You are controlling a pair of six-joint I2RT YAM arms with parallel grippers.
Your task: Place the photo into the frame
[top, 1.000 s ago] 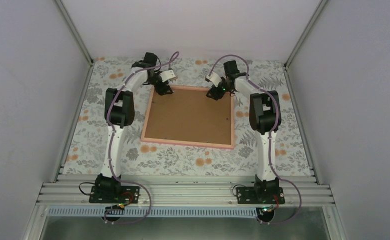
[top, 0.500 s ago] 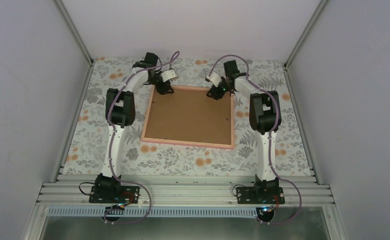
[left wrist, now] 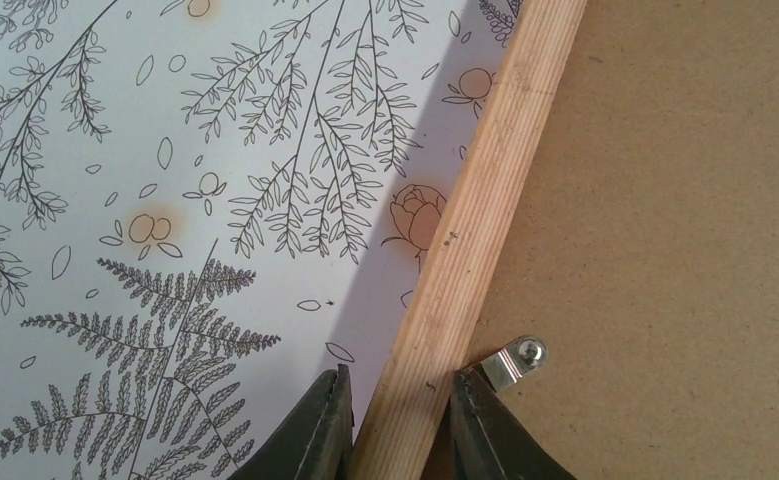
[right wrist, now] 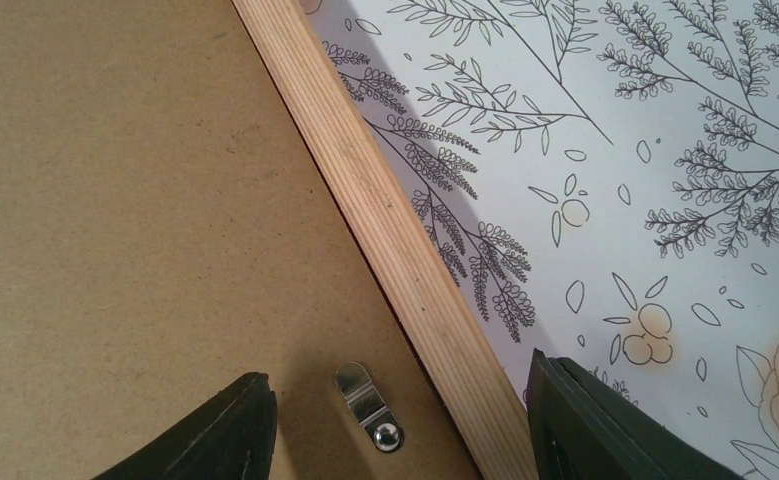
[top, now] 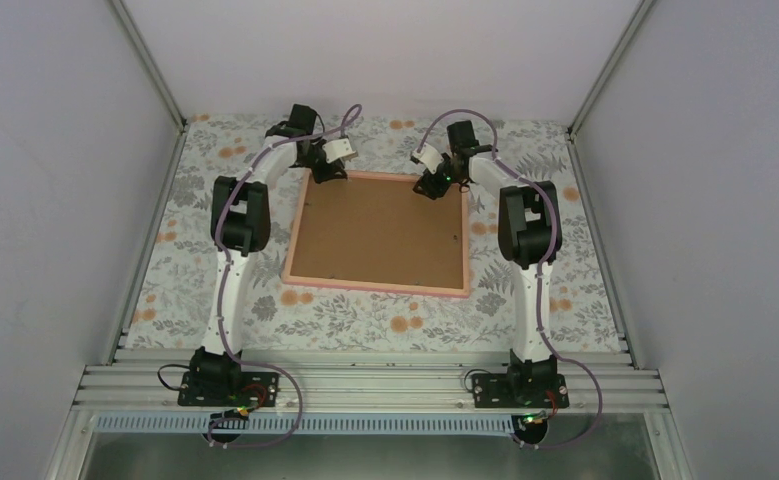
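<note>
The pink-edged frame (top: 375, 288) lies face down on the table, with its brown backing board (top: 380, 230) showing. The photo is out of view. My left gripper (top: 327, 175) is at the frame's far left corner. In the left wrist view it (left wrist: 402, 375) is shut on the wooden frame rail (left wrist: 470, 210), one finger on each side, next to a metal clip (left wrist: 513, 360). My right gripper (top: 428, 187) is at the far right part of the frame. In the right wrist view it (right wrist: 395, 368) is open, straddling the rail (right wrist: 385, 210) and a clip (right wrist: 368, 400).
A floral tablecloth (top: 365, 320) covers the table around the frame. Grey side walls and aluminium rails close in the left, right and far sides. The arm bases stand on a metal rail (top: 365, 385) at the near edge.
My left gripper has shifted slightly to the right at the frame's far left corner. The right arm has not moved.
</note>
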